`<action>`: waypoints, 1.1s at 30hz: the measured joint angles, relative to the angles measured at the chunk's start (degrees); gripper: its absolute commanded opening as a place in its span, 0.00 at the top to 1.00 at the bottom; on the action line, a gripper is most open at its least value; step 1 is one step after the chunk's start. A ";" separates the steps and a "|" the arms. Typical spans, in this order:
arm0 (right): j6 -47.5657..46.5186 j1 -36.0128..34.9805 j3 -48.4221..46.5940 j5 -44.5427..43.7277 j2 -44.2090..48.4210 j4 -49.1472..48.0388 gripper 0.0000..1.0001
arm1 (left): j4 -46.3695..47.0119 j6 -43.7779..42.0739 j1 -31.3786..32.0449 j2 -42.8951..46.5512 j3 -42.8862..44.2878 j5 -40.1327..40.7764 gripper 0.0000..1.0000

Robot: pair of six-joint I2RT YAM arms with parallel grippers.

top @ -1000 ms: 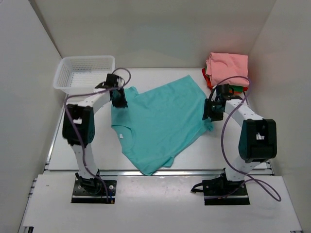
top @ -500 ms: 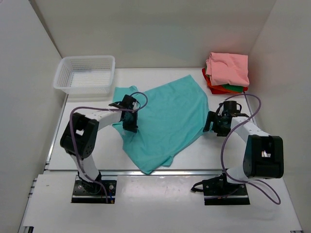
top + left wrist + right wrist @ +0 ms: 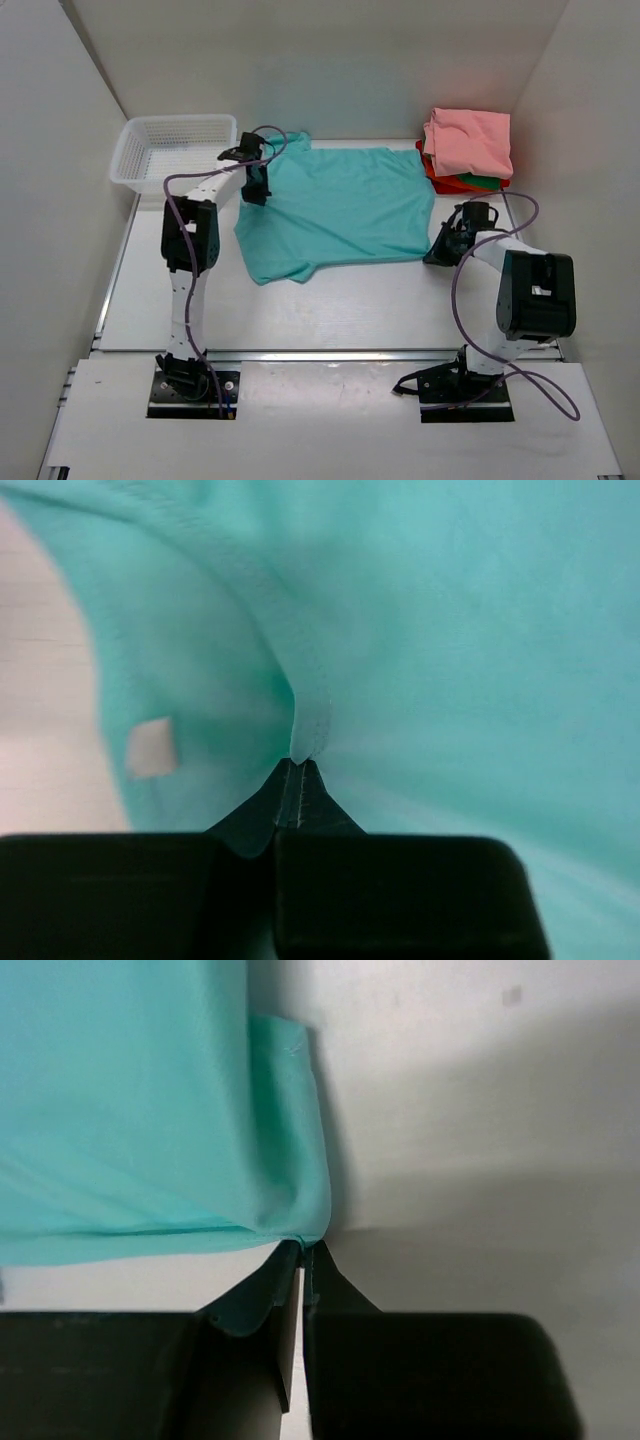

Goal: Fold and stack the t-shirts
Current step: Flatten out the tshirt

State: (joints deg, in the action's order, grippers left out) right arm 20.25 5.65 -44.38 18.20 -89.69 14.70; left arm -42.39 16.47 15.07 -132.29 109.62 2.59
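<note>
Teal t-shirt point(image 3: 340, 205) pinched by left gripper point(image 3: 252, 194), right gripper point(image 3: 438, 255); basket point(image 3: 160, 176) far left.

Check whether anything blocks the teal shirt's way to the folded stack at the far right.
Nothing visible does. The teal t-shirt lies just left of the folded stack, only bare table between. The left gripper and right gripper grip its edges.

No text, brand, number or sign can be read in any view. The only label in sight is a small white tag point(image 3: 150, 747) on the teal t-shirt point(image 3: 450, 630), seen from the left wrist; it is blurred and shows no legible print.
</note>
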 measured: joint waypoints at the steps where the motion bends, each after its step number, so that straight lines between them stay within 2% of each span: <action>1: -0.26 -0.31 -1.73 0.11 -1.33 0.72 1.00 | -0.33 -0.17 -1.11 0.59 0.15 0.02 1.00; 2: -0.55 -0.44 -3.19 0.02 -2.05 1.09 1.00 | -0.55 -0.33 -1.84 1.05 0.37 0.02 1.00; 3: -0.94 -1.01 -4.83 -0.37 -2.12 1.62 1.00 | -0.42 -0.39 -2.49 2.05 0.39 -0.04 0.94; 4: -1.29 -1.64 -5.99 -0.63 -1.64 1.95 1.00 | 0.04 -0.59 -3.02 3.43 0.00 -0.26 0.80; 7: -2.01 -3.61 -6.91 -0.76 2.23 1.97 1.00 | 3.56 -0.52 -4.04 11.58 -5.86 -2.82 0.74; 10: -2.10 -4.68 -4.48 0.17 8.68 1.68 1.00 | 6.03 -0.31 -4.42 25.53 -18.27 -5.14 0.78; 12: -2.01 -4.68 -2.45 0.55 11.76 1.40 1.00 | 9.40 0.22 -3.10 36.92 -30.14 -5.49 0.78; 15: -2.12 -4.79 -0.66 0.76 12.31 1.62 1.00 | 11.39 2.54 2.49 52.30 -48.72 -6.05 0.73; 16: -2.21 -4.92 -0.42 0.79 11.85 2.05 1.00 | 12.94 3.67 5.11 55.98 -54.51 -6.67 0.69; 17: -2.25 -5.25 -0.07 0.66 11.43 2.10 1.00 | 13.60 4.85 7.15 58.62 -59.69 -7.41 0.69; 19: -2.27 -6.16 0.55 0.70 10.91 2.45 1.00 | 14.60 7.61 8.63 61.11 -67.87 -8.04 0.71; 22: -2.21 -7.08 1.84 1.03 10.93 2.14 1.00 | 14.34 10.43 8.15 61.48 -74.10 -6.67 0.68; 33: -2.21 -6.21 3.93 2.23 11.80 1.46 1.00 | 21.51 13.84 8.70 57.92 -74.79 -0.35 0.66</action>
State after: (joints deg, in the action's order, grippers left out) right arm 18.04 -0.56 -40.45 20.43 -77.89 16.16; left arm -20.88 30.30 23.77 -74.37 34.83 2.24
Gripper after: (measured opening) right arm 0.010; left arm 0.343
